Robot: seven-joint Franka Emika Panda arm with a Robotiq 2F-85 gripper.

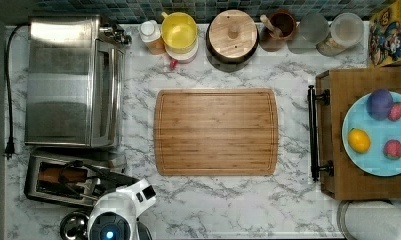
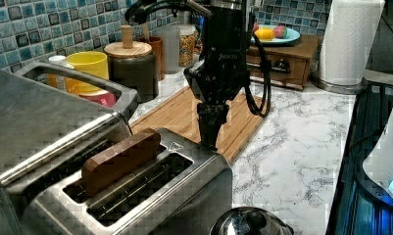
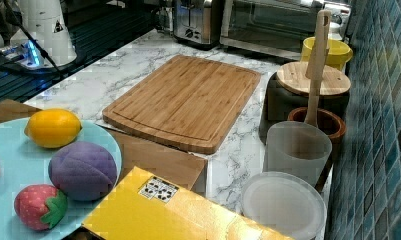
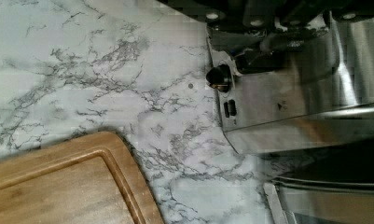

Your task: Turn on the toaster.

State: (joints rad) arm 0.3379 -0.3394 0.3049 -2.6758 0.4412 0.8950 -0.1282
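The toaster (image 2: 150, 186) stands on the marble counter (image 1: 228, 200) at the top view's lower left, directly in front of the toaster oven (image 1: 73, 80). In the left view a brown slice of bread (image 2: 120, 159) sits upright in the slot nearer the toaster oven; the other slot is empty.

The gripper (image 2: 208, 142) hangs vertically over the toaster's end nearest the cutting board (image 1: 215, 131). In the left view its fingers (image 2: 208, 122) point straight down, and their tips reach the toaster's top edge at that end. The fingers are pressed together.

In the wrist view the toaster's end face (image 4: 287, 93) carries a round dark knob (image 4: 218, 77), with small dark buttons (image 4: 229, 108) just beside it.

The cutting board lies flat on the counter, near the toaster but apart from it. In the right view the toaster (image 3: 190, 22) appears at the far end of the counter, beside the toaster oven (image 3: 278, 25).
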